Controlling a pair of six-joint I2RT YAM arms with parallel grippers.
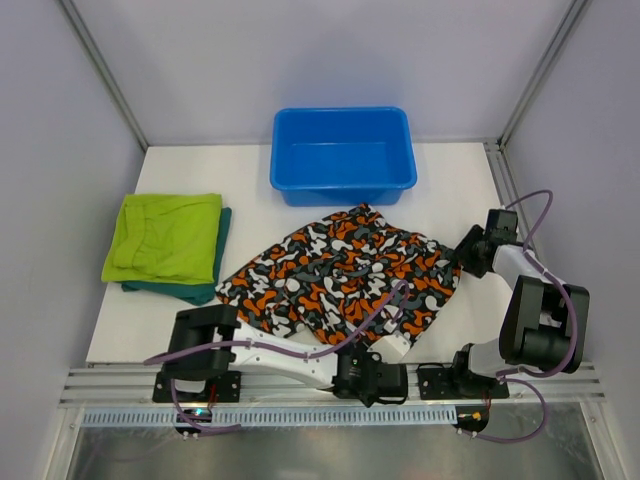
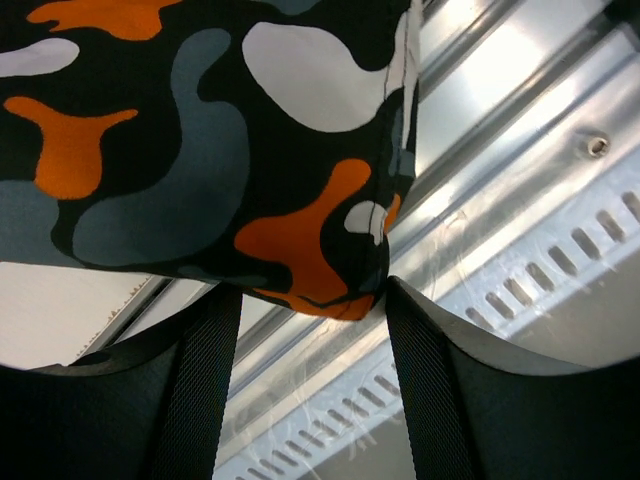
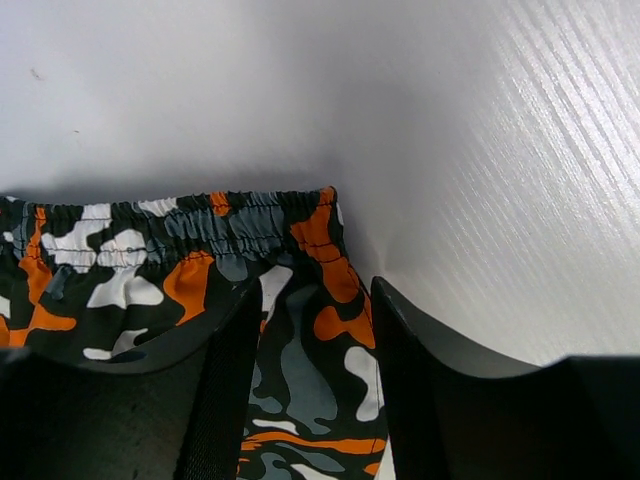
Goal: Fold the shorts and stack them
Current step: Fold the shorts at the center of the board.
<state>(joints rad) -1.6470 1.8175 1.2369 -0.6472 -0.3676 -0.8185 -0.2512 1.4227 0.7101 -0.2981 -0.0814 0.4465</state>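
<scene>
Overhanging the table [image 1: 455,185] edge, camouflage shorts [image 2: 200,150] corner sits between left hand [image 2: 312,300] fingers [image 2: 205,400]

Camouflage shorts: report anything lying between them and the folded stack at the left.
Nothing visible: only bare white table separates the camouflage-print cloth shorts from the lime yellow-green shorts folded atop the dark teal shorts.

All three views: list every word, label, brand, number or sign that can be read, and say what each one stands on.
No readable text in any view.
The camouflage shorts show only their blotch print, no tag or logo.
The lime shorts and the teal shorts under them are plain.
The blue tub bears no visible label.
The metal rail shows slots and a screw, no marking.
</scene>
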